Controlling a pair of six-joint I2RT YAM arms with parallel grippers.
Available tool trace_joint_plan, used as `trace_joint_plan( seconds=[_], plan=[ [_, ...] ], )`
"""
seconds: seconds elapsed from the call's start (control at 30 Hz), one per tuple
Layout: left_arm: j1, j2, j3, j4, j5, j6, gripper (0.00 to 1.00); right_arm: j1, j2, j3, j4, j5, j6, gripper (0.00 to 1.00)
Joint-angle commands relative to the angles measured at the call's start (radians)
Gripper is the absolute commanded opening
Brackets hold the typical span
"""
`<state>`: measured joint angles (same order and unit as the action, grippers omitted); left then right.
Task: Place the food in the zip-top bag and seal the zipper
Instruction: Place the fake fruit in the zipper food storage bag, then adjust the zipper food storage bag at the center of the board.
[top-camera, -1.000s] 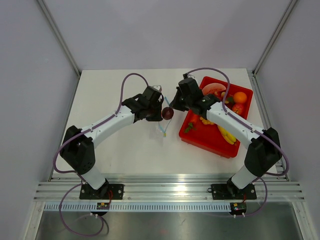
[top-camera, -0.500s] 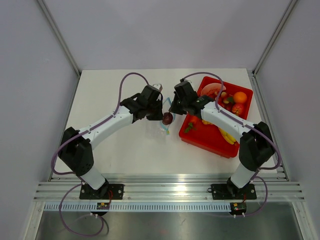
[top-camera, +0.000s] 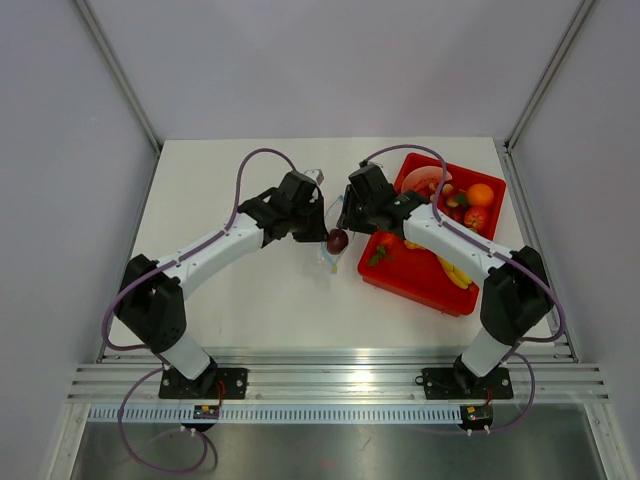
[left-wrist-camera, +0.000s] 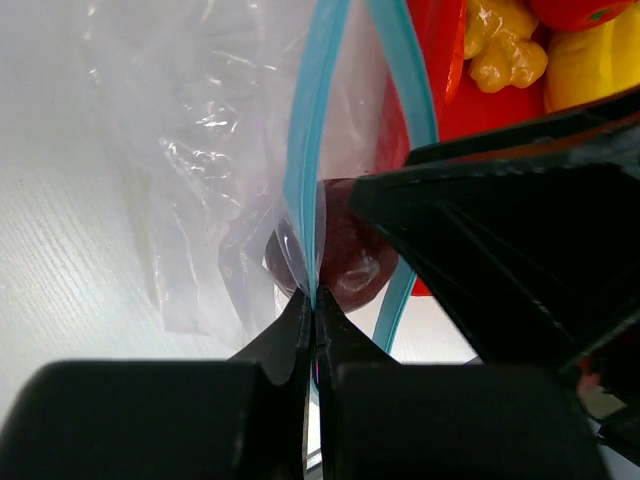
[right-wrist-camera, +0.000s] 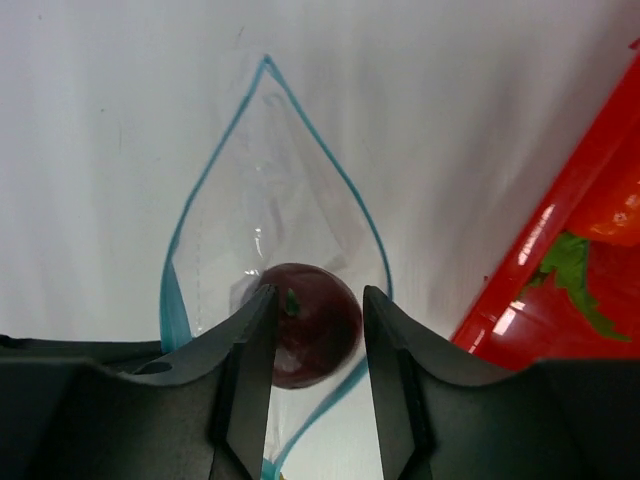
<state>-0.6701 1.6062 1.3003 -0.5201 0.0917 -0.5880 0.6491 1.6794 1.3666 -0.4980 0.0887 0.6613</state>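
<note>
The zip-top bag (right-wrist-camera: 270, 180) hangs with its mouth spread in a teardrop, edged by the light blue zipper (right-wrist-camera: 215, 170). A dark purple fruit (right-wrist-camera: 305, 325) of the food sits inside that mouth. My right gripper (right-wrist-camera: 320, 300) is open just above it, one finger on each side. My left gripper (left-wrist-camera: 313, 300) is shut on the zipper (left-wrist-camera: 310, 150) and holds the bag (left-wrist-camera: 200, 150) up, with the purple fruit (left-wrist-camera: 350, 265) just beyond its tips. From above, the fruit (top-camera: 337, 240) lies between the left gripper (top-camera: 318, 222) and right gripper (top-camera: 346, 222). A red tomato-like fruit (top-camera: 477, 217) lies in the tray.
The red tray (top-camera: 420, 272) stands right of the bag, close under the right arm. It holds an orange fruit (top-camera: 481, 194), a yellow banana (top-camera: 455, 270) and other toy food. Grey walls enclose the white table (top-camera: 230, 300).
My right gripper has opened and let go of the bag's zipper edge; the dark purple fruit is still in the bag's mouth. The left gripper keeps its hold on the zipper.
</note>
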Motion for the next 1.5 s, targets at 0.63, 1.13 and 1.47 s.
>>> trace_joint_plan(
  seconds=[0.63,1.13,1.47],
  plan=[
    [0.032,-0.078,-0.012,0.045,0.043,0.002,0.0,0.009,-0.077,-0.098,0.047,0.043,0.05,0.46],
    [0.078,-0.092,-0.013,-0.018,-0.007,0.04,0.0,0.009,-0.103,-0.087,0.027,0.105,0.027,0.0],
    [0.079,-0.06,0.091,-0.173,-0.283,0.117,0.0,0.041,-0.129,0.003,0.009,0.057,0.054,0.0]
  ],
)
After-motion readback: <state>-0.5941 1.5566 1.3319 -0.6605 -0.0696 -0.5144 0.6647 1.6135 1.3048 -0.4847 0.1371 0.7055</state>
